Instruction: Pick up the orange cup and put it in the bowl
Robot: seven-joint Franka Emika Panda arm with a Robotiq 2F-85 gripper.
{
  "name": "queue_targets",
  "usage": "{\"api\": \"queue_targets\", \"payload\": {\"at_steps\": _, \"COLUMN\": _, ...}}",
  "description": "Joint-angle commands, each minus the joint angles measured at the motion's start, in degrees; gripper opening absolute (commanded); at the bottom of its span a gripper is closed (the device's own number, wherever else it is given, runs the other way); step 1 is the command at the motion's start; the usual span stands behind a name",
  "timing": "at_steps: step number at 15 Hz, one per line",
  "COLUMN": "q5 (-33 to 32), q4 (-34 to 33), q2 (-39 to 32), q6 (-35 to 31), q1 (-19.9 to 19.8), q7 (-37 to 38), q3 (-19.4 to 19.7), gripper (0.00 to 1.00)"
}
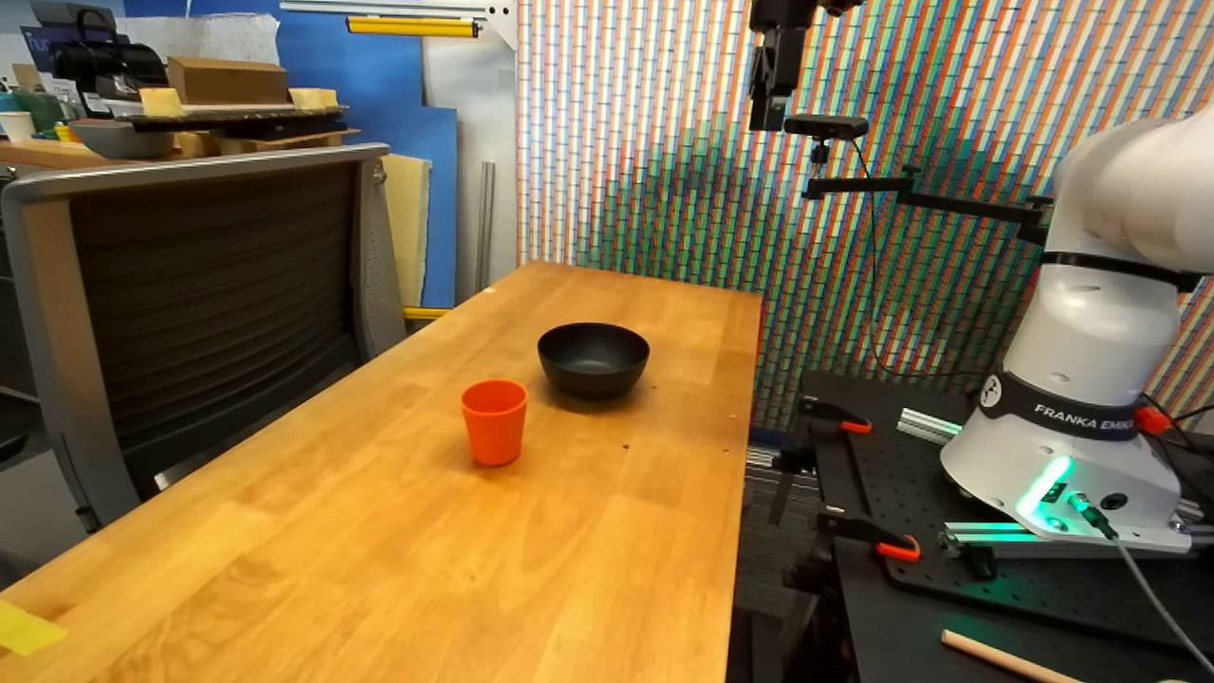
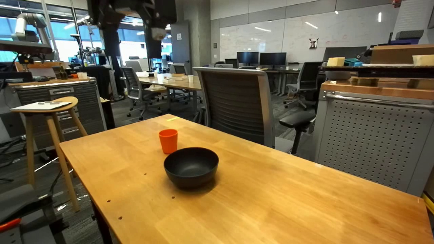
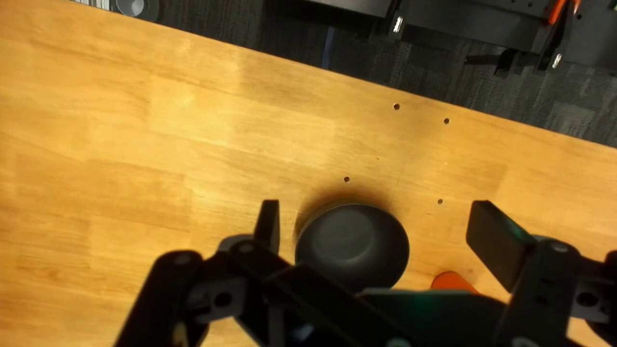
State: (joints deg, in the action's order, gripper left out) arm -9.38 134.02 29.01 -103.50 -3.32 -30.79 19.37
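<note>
Wrist view: two fingers (image 3: 499, 243) spread wide apart; below, one black bowl (image 3: 352, 241) and one orange cup (image 3: 450, 281).

Office chair (image 2: 237, 105), whiteboard (image 2: 284, 39), dark carpet (image 3: 419, 72).

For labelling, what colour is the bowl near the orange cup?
The bowl is black, clearest in an exterior view.

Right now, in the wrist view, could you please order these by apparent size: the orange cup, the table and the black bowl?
Largest to smallest:
table
black bowl
orange cup
All three are partly hidden, so only their visible parts are ranked.
</note>
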Motion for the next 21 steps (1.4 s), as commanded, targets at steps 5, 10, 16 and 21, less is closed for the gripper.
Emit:
{"api": "queue_targets", "payload": {"at_steps": 5, "q5": 2.42, "q4": -9.77, "q2": -24.2, "q6": -11.66, "q1": 3.79, "q7": 10.52, "q3": -11.8, "gripper": 1.0}}
{"api": "queue_targets", "payload": {"at_steps": 10, "q5": 2.28, "q4": -22.66, "q2": -40.82, "q6": -11.97, "q1": 5.35, "q7": 14.14, "q3": -18.41, "gripper": 1.0}}
{"api": "queue_targets", "payload": {"at_steps": 16, "q5": 0.07, "q4": -36.47, "q2": -57.01, "q6": -9.95, "q1": 7.3, "q7": 15.26, "q3": -22.28, "gripper": 1.0}}
{"api": "queue_targets", "payload": {"at_steps": 21, "q5": -0.64, "q4": -45.96, "q2": -67.3, "q6": -7.5, "q1": 8.21, "q7": 14.48, "q3": -22.48, "gripper": 1.0}}
